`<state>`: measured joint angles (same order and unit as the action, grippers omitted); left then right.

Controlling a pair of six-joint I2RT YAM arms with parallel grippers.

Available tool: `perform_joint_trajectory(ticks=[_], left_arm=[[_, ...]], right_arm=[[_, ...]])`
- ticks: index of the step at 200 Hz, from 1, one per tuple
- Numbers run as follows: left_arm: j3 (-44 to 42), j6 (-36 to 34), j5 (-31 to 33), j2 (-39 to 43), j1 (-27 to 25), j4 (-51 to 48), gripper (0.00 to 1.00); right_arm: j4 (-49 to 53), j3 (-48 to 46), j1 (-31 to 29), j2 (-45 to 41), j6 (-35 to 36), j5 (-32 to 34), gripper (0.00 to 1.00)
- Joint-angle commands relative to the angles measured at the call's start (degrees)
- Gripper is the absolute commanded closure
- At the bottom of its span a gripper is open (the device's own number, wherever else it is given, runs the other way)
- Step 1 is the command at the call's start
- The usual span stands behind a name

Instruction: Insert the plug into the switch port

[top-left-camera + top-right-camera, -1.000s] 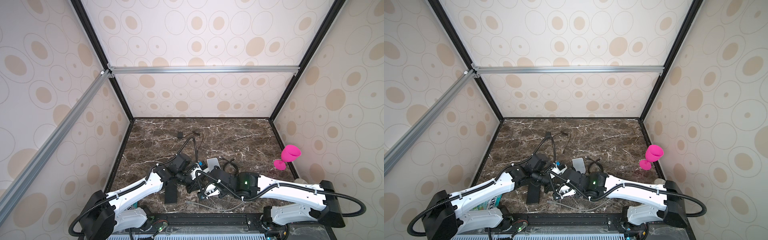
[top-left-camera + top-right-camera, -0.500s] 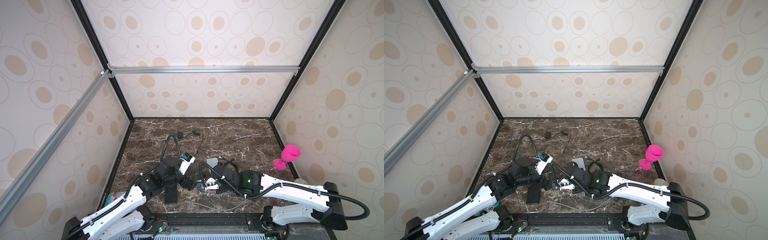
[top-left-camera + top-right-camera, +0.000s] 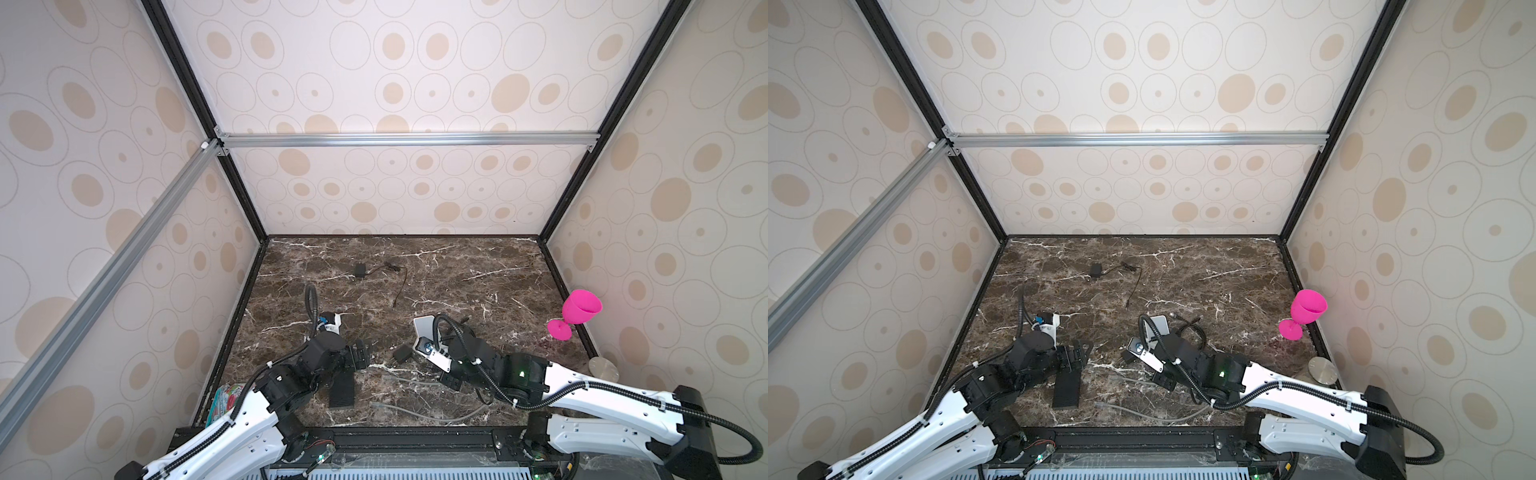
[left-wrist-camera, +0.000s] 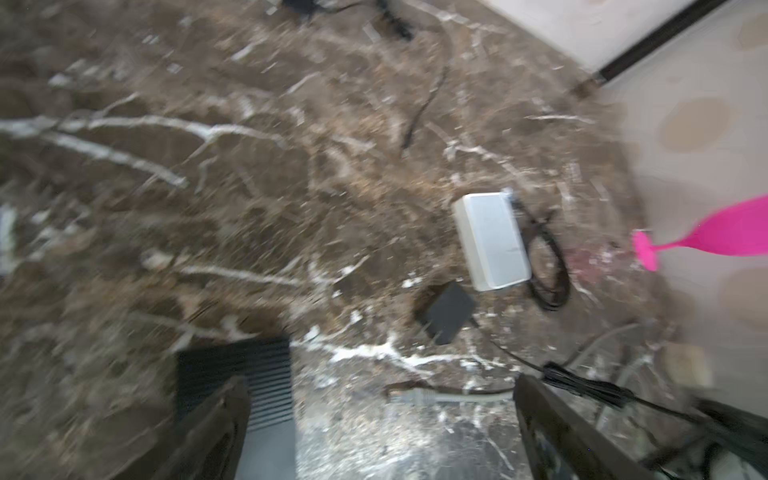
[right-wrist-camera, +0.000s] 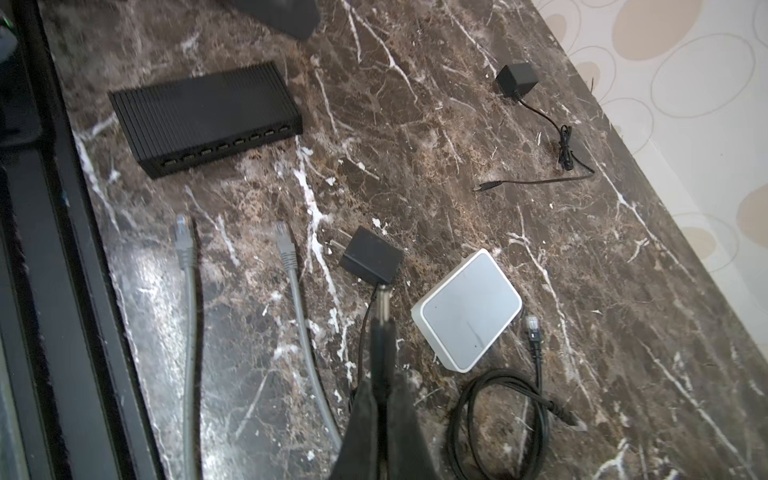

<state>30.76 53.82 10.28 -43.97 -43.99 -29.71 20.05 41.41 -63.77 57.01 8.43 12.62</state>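
The black switch (image 5: pixel 203 116) lies flat on the marble table (image 5: pixel 436 137) close to the front rail. Its row of ports faces the open middle of the table. The grey cable (image 5: pixel 190 332) lies on the table in front of those ports with both ends free. The rail-side plug (image 5: pixel 183 235) and the inner plug (image 5: pixel 285 245) both point toward the switch, near it but apart from it, so the plug is not yet in a port.

The left gripper (image 3: pixel 360 353) is just beside the back end of the switch in both top views. Its fingers (image 4: pixel 552 428) are spread wide and empty (the wrist view is blurred, but a grey plug and a corner of the switch can be made out below them).

The right gripper (image 5: pixel 382 320) has its fingers pressed together, with the tips just behind a black adapter (image 5: pixel 371 255). The adapter's thin cord runs along the fingers, and it cannot be told whether the tips pinch it.

A white box (image 5: pixel 469 307) sits just beside the adapter, with a coiled black cable (image 5: pixel 498 415) next to it. A second adapter (image 5: pixel 515 79) with its own cord lies well apart, near the back wall. A pink goblet (image 3: pixel 577 309) stands upright by the right wall, and a metal disc (image 3: pixel 602 368) lies near it.
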Motion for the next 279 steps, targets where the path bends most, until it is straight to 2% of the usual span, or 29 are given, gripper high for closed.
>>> perform_joint_trajectory(ticks=[1, 23, 49, 82, 144, 176, 204, 218, 242, 260, 279], left_arm=[[1.4, 8.8, 7.2, -6.7, 0.3, -10.6, 0.02], [1.8, 10.2, 7.5, -12.8, 0.2, -12.3, 0.02], [1.3, 10.9, 8.1, -16.1, 0.1, -12.3, 0.02], [-0.8, 10.6, 6.6, -17.4, 0.0, -9.0, 0.02], [-4.7, 9.0, 3.8, -17.4, -0.1, -3.4, 0.08], [-5.5, 8.8, 4.3, -20.2, -0.1, -2.0, 0.13], [-5.8, 7.9, 4.4, -23.1, -0.3, -0.1, 0.23], [-5.8, 6.4, 4.8, -22.7, -0.4, 1.3, 0.30], [-5.1, 1.7, 5.1, -17.3, -0.4, 4.4, 0.31], [-2.3, -7.0, 3.0, -11.1, -0.4, 7.9, 0.31], [2.2, -18.9, -1.7, -4.8, -0.3, 11.6, 0.39]], right_arm=[[-3.4, -1.8, 0.3, -1.4, -6.1, 0.0, 1.00], [-3.1, -2.8, 0.3, -2.5, -6.5, 0.3, 1.00], [-3.6, -3.7, 0.3, -3.5, -6.7, -0.6, 1.00], [-3.7, -4.4, 0.2, -4.1, -6.8, -0.4, 1.00], [-3.6, -4.9, 0.2, -4.4, -7.2, -0.7, 1.00], [-4.2, -5.3, 0.3, -4.3, -7.8, -1.1, 1.00], [-3.9, -4.9, 0.3, -3.9, -8.1, -1.4, 1.00], [-3.9, -4.9, 0.2, -3.9, -8.0, -1.4, 1.00], [-3.9, -4.9, 0.2, -4.0, -8.2, -1.2, 1.00], [-3.5, -4.5, 0.3, -4.1, -8.2, -1.3, 1.00], [-3.0, -4.3, 0.2, -4.3, -8.0, -1.4, 1.00]])
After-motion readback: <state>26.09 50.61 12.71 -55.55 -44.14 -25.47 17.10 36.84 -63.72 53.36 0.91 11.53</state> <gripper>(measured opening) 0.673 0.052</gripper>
